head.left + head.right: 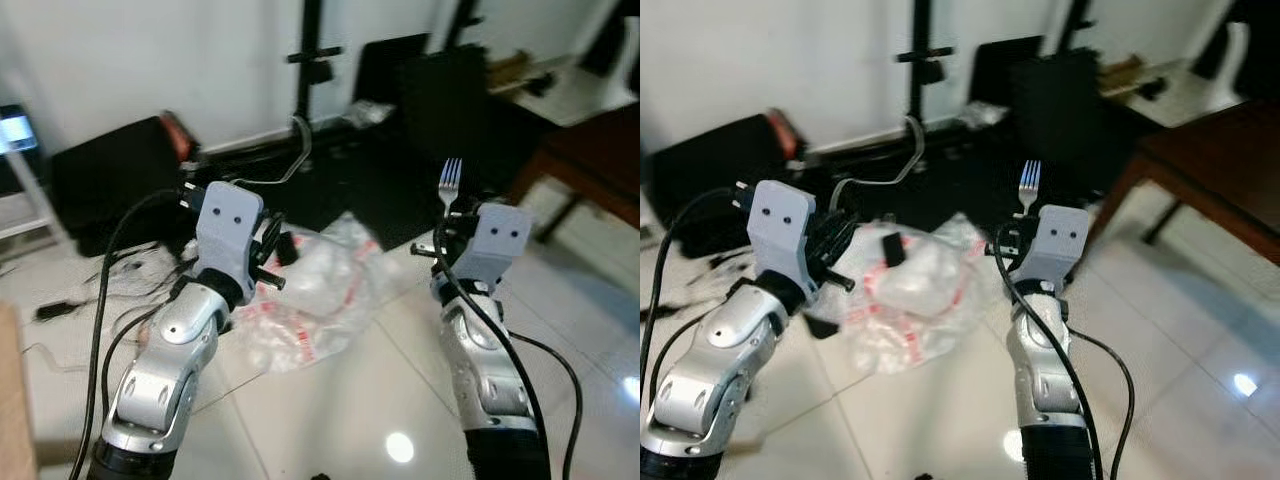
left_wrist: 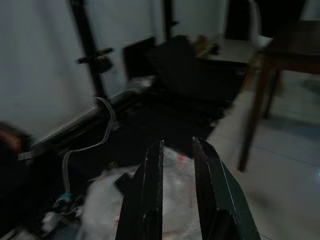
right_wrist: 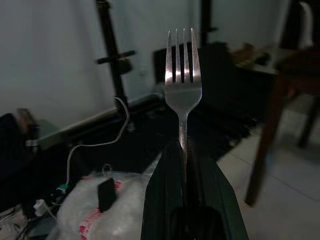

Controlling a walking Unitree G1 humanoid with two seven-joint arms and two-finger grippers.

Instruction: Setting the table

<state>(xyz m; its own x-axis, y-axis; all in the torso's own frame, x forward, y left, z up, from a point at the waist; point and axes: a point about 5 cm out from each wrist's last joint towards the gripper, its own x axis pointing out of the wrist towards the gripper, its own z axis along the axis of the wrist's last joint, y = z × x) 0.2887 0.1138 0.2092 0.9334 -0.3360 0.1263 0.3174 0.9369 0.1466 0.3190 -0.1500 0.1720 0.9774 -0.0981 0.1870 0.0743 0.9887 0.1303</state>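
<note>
My right tool (image 3: 186, 165) is clenched on the fork (image 3: 183, 80), handle pinched between the fingers, tines straight up, long axis in line with the tool. The dark wooden table (image 1: 600, 160) lies ahead to my right, on the fork arm's side. My left tool (image 2: 177, 185) carries nothing, fingers slightly apart.

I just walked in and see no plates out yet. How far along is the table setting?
Done: the fork is picked up; the right gripper is shut on its handle, tines up. In hand: carrying it, with the dark wooden table ahead to the right. The left gripper holds nothing, fingers slightly apart. Left: reaching the table and laying the fork down.
</note>
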